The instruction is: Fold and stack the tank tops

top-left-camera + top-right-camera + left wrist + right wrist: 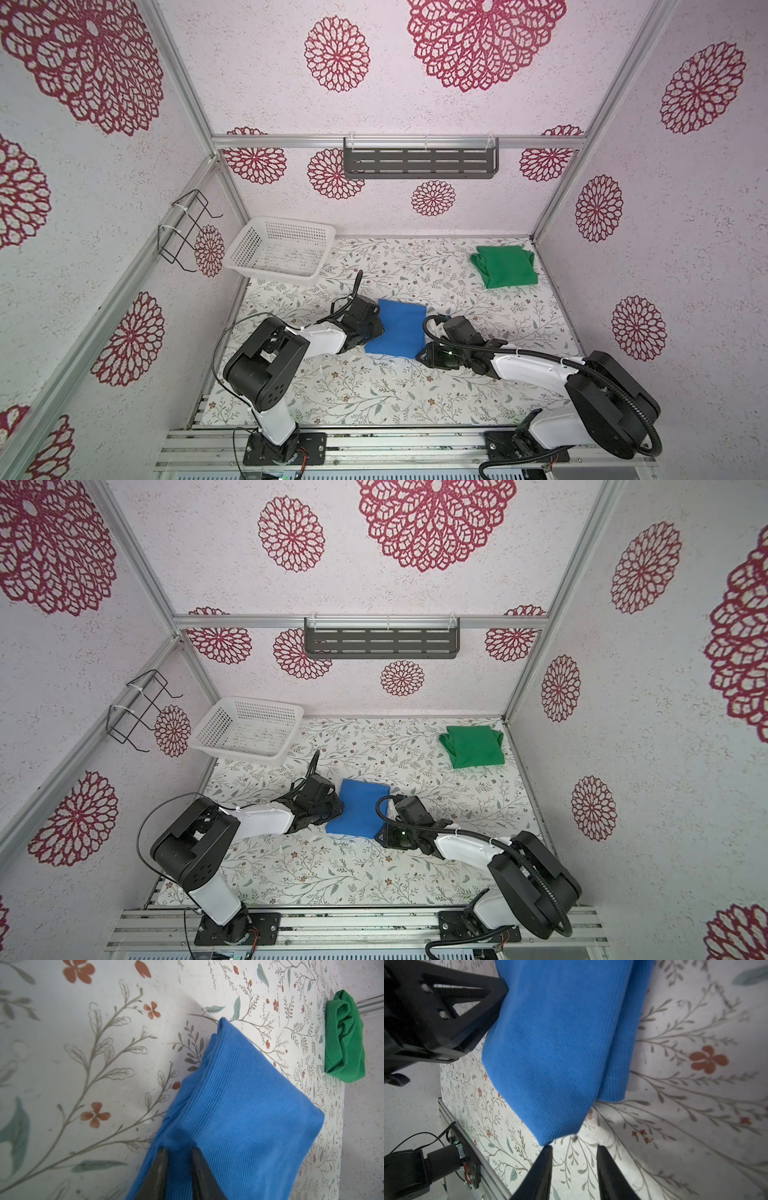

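Low, both arms flank blue tank top (397, 328): left pincer (179, 1149) parted at edge; right pincer (574, 1147) parted beside corner.

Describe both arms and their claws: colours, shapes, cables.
Both arms pair white shell links with black joint housings. The left arm carries a thin black cable; the right arm a thick ribbed black hose. The left claw and right claw have black tapered fingers.
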You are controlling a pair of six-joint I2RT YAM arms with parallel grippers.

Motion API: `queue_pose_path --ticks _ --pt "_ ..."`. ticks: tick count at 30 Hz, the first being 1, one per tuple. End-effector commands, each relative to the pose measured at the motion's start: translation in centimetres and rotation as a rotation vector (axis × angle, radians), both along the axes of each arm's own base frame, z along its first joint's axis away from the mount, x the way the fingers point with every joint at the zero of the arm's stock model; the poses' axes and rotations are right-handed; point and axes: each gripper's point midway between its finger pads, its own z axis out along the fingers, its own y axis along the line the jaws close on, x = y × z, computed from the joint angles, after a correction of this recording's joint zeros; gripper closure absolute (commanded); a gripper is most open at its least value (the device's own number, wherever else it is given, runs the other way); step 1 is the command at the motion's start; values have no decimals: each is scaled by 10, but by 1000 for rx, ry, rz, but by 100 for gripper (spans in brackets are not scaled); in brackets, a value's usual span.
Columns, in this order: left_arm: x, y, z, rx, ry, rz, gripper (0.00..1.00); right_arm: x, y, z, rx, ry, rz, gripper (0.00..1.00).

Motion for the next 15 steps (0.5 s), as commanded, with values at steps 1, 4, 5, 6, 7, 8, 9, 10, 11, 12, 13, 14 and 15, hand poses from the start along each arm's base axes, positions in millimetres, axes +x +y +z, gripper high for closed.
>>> queue_pose_path --ticks 1,4,5,6,7,8,9,10,11,12,13,14,15 --pt "-10 4 -6 41 38 -6 75 11 15 13 71 -37 7 62" --pt "-11 5 -7 44 38 -3 76 18 21 13 89 -50 8 66" --pt "-10 5 -6 42 37 -2 76 20 22 12 90 -54 7 66" --pt "-11 5 -7 43 40 -1 76 22 23 11 90 -57 4 67" --pt "-11 5 -7 42 39 -1 76 23 23 10 89 -61 1 68" --pt "-11 6 -6 43 38 0 76 24 24 9 87 -61 -1 73" --pt "-11 6 -6 44 37 0 76 25 23 9 82 -64 -5 79" --pt "-12 6 -6 46 37 0 76 25 22 8 76 -64 -8 84" --pt "-12 7 -5 51 36 0 76 24 20 7 66 -62 -11 88" --pt "-12 8 -5 54 35 -1 76 23 17 6 49 -63 -13 91" --pt "-12 9 -4 57 34 0 76 22 13 4 30 -63 -15 95" --pt "-12 9 -4 59 32 2 76 21 9 2 6 -64 -14 99" --pt "-12 10 -4 63 32 1 76 19 4 0 -18 -61 -15 100"
